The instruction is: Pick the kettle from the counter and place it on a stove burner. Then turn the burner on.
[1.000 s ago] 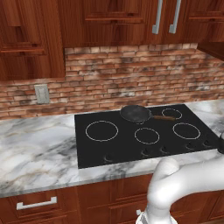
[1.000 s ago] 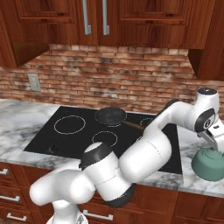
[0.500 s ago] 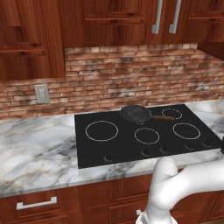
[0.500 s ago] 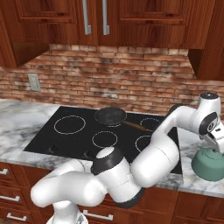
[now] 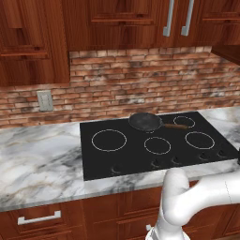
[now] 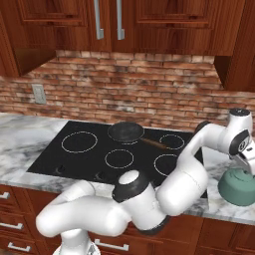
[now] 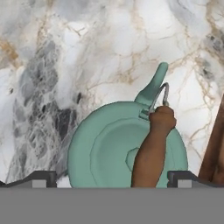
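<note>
Kettle: the squat teal-green kettle (image 7: 127,153) sits on the white and grey veined marble worktop (image 7: 87,57), right of the black glass cooktop (image 6: 79,159).
Kettle heading: in my hand view its spout points up and slightly right; its brown handle arches across the lid along that line.
My arm: reaches far right, wrist bent down above the kettle.
My end effector (image 7: 112,178): released, fingers spread wide on either side of the handle, grasping nothing.

No legible text or labels, as far as visible
</note>
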You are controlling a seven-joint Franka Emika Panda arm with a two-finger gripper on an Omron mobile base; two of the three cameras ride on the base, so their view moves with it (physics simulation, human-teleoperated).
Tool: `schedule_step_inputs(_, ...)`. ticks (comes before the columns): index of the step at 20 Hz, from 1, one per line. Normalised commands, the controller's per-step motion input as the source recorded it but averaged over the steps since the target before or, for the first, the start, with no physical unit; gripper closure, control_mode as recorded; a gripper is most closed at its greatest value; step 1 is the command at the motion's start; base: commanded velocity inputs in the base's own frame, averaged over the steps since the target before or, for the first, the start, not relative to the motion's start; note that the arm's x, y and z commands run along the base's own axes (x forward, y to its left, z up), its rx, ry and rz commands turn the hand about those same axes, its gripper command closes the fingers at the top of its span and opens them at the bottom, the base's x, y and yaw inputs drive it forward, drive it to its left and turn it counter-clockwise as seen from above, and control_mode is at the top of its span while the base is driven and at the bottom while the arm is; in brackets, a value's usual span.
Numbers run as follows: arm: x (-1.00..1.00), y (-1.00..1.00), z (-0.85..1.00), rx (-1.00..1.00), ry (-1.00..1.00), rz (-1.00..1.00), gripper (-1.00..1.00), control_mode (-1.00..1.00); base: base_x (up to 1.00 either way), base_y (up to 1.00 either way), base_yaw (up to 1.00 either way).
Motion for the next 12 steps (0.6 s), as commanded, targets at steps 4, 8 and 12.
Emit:
schedule_step_inputs(4,0.15,-0.11,-0.22,-0.02,0.0,0.0,-1.0,-1.0,0.0,0.0,0.0)
schedule_step_inputs(8,0.04,-0.08,-0.09,0.0,0.0,0.0,1.0,-1.0,0.0,0.0,0.0)
schedule_step_inputs(12,0.0,-0.01,0.0,0.0,0.0,0.0,1.0,-1.0,0.0,0.0,0.0)
